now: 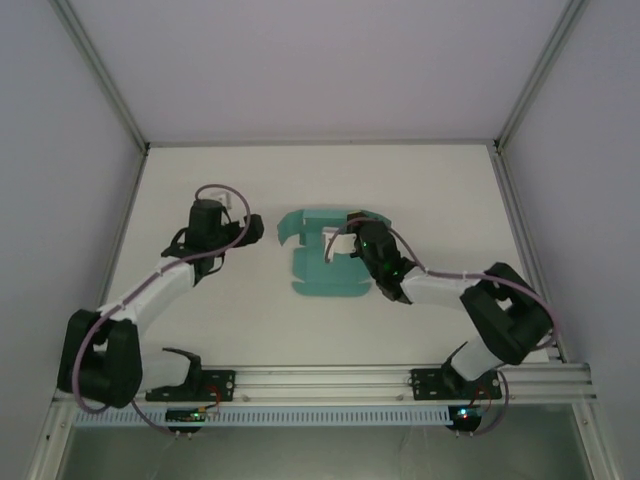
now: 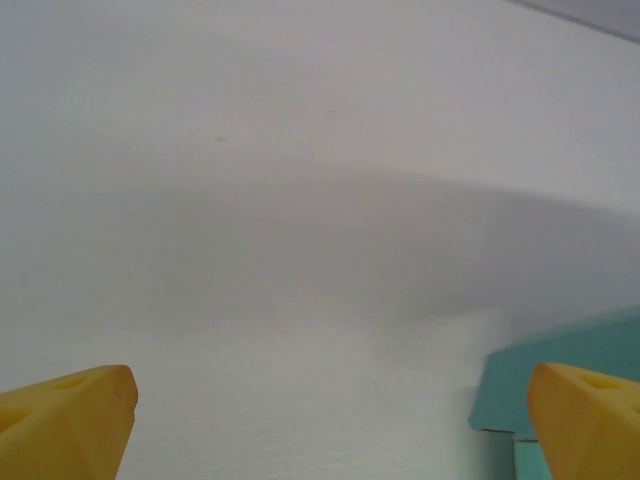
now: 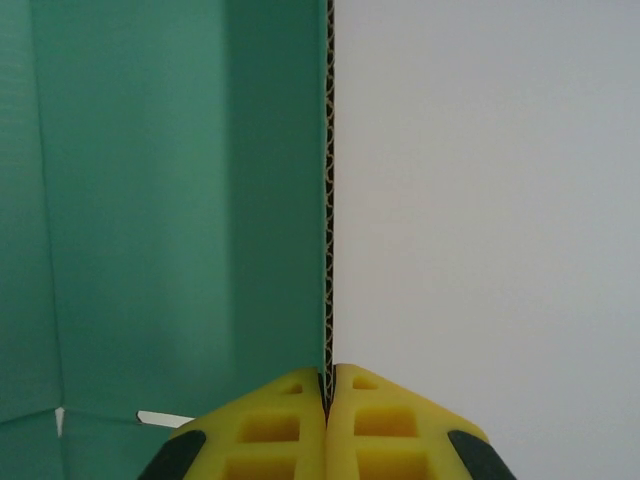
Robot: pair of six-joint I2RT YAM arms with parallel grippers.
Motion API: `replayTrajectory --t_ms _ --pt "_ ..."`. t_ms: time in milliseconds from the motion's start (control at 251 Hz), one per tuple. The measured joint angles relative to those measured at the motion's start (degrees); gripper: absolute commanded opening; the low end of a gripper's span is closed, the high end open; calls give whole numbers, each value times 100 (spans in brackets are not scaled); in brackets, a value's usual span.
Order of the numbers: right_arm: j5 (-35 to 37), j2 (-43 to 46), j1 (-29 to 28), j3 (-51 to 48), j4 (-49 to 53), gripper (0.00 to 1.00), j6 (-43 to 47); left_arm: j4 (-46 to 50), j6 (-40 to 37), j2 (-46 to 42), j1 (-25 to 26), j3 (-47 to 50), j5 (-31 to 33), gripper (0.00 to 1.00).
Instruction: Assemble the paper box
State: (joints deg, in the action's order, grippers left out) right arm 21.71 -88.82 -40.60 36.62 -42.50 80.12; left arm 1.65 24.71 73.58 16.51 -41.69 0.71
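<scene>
Paper box (image 3: 180,200) card is clamped in the right pincer (image 3: 328,375): in the right wrist view its two yellow fingers (image 3: 270,425) are pressed together on the edge of a panel that stands upright. The panel's raw corrugated edge runs straight up from between the fingertips. Left of that edge lies the teal inner face, with a fold line near the left border and a small pale gap low down. Right of it is the bare white surface (image 3: 480,200).

From above, the right pincer (image 1: 350,235) sits over the far right part of the paper box (image 1: 322,272). The box is a plain teal die-cut sheet, mostly flat, with rounded flaps on its far side and a nearly straight near edge. It lies about mid-surface, between the two arms.

The left pincer (image 1: 252,230) is just left of the sheet, its fingers spread wide. In the left wrist view, the left pincer (image 2: 330,385) shows yellow fingertips (image 2: 70,420) at the bottom corners. A teal corner of the paper box (image 2: 565,350) lies beside the right-hand one; whether they touch I cannot tell.

Around them is the white surface (image 1: 220,320), with pale walls and metal frame rails (image 1: 330,382).
</scene>
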Motion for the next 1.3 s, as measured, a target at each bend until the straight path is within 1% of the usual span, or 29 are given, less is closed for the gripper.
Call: replayTrajectory --t_ms 116,223,335,427,471,507,603,690,810,990,1261,1297 --pt "212 -551 -92 -20 -785 0 562 -74 -4 673 -57 -151 -2 99" --pt "260 -942 -122 -96 -1429 0 944 -219 -20 1209 -57 -262 -63 100" --pt "302 -1215 -129 -125 -1873 0 1134 -417 -85 1681 -57 -439 -227 100" --pt "297 -1368 -129 -129 -2138 0 1220 -621 -177 1917 -57 -533 -426 100" --pt "297 -1436 -129 -146 -2251 0 1250 -715 -212 1996 -55 -555 -535 98" --pt "297 -1482 -129 -162 -2315 0 1255 -800 -245 2041 -46 -560 -634 98" --pt "306 -1622 -129 -173 -2490 0 1252 -1049 -372 2149 4 -560 -903 91" --pt "358 -1753 -129 -170 -2616 0 1248 -1292 -564 2299 116 -601 -1150 77" --pt "459 -1891 -127 -170 -2802 0 1226 -1521 -732 2570 328 -737 -1458 67" --pt "518 -1921 -127 -170 -2857 0 1132 -1871 -837 2734 616 -750 -1757 65" --pt "638 -1923 -103 -173 -2835 0 892 -2190 -839 2791 719 -750 -1858 65" --pt "662 -1917 -94 -173 -2798 0 831 -2216 -839 2791 754 -750 -1871 67"
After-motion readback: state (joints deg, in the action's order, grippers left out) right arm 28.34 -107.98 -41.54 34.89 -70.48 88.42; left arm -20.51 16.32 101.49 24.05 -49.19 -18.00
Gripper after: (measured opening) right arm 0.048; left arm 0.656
